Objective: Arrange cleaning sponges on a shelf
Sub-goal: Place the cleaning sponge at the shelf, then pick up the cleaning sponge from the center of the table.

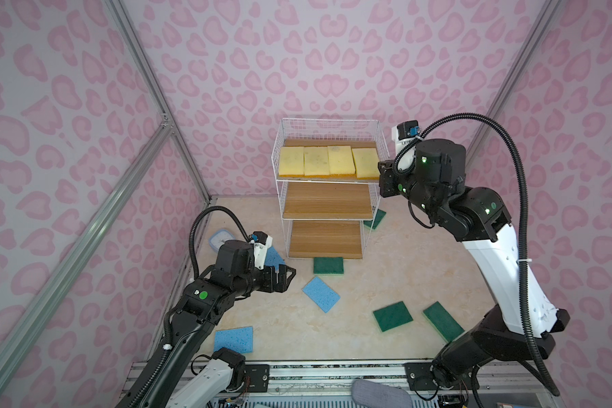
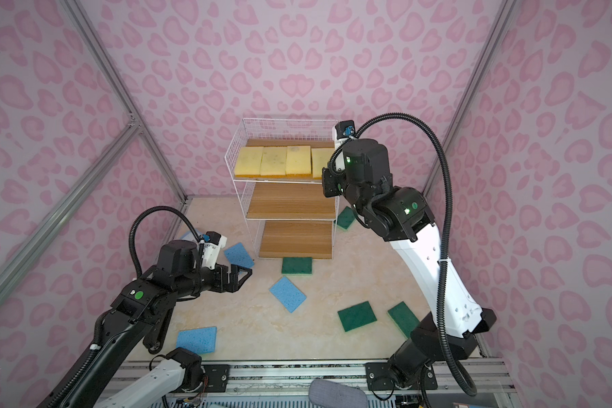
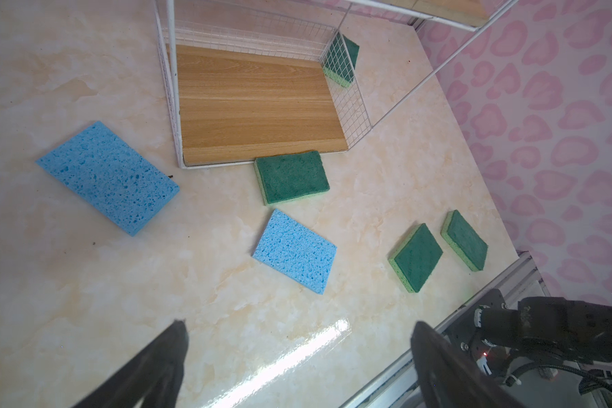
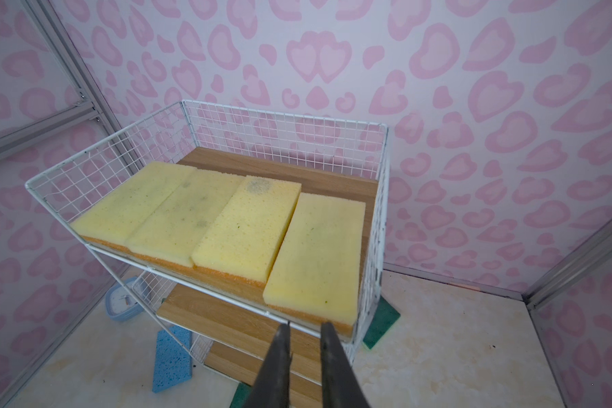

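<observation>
Pink heart-print walls (image 1: 68,106) are enclosing a glossy marble-look floor (image 1: 386,275).
The wire shelf (image 1: 327,123) is standing upright, four porous yellow sponges (image 1: 292,161) lying side by side on top, long axes front-to-back; blue sponges (image 1: 321,294) and green sponges (image 1: 392,315) are lying scattered below. Left gripper (image 1: 287,277) is gaping empty; right gripper (image 4: 305,330) is hanging nearly closed, empty.

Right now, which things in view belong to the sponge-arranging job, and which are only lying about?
Belong to the job:
- shelf
- four yellow sponges on the top board
- three blue sponges on the floor
- four green sponges on the floor

Only lying about:
- small blue clock beside the shelf
</observation>
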{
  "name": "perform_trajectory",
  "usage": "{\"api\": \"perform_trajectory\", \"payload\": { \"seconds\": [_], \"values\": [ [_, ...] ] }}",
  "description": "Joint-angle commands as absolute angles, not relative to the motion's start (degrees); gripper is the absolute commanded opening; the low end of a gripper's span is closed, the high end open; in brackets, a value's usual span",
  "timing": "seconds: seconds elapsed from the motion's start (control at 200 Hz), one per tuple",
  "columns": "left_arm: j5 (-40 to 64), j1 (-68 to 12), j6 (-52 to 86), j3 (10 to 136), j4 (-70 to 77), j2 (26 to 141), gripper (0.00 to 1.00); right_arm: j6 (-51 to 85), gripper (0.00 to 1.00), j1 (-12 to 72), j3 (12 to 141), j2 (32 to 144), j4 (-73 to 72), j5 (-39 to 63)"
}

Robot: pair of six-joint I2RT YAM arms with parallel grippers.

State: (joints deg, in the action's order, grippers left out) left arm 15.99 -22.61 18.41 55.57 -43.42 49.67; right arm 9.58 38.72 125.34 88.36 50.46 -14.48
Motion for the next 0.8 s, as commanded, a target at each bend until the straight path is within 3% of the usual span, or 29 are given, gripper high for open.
{"api": "perform_trajectory", "payload": {
  "seconds": [0.0, 0.32, 0.535, 0.795],
  "values": [
    [15.0, -22.6, 19.5, 53.3, -42.1, 50.2, 0.93, 12.3, 0.25, 38.6, 117.6, 83.4, 47.0, -10.9],
    [13.9, -27.0, 27.3, 41.7, -33.6, 51.8, 0.73, 20.0, 0.37, 38.1, 85.8, 66.1, 40.2, 0.1],
    [11.1, -34.9, 33.4, 35.7, -22.8, 59.1, 0.65, 27.2, 0.37, 33.0, 62.8, 58.5, 30.6, 13.7],
    [0.9, -40.9, 43.8, 32.9, -12.1, 68.4, 0.62, 30.6, 0.38, 24.2, 49.4, 51.1, 25.9, 23.4]
  ]
}}
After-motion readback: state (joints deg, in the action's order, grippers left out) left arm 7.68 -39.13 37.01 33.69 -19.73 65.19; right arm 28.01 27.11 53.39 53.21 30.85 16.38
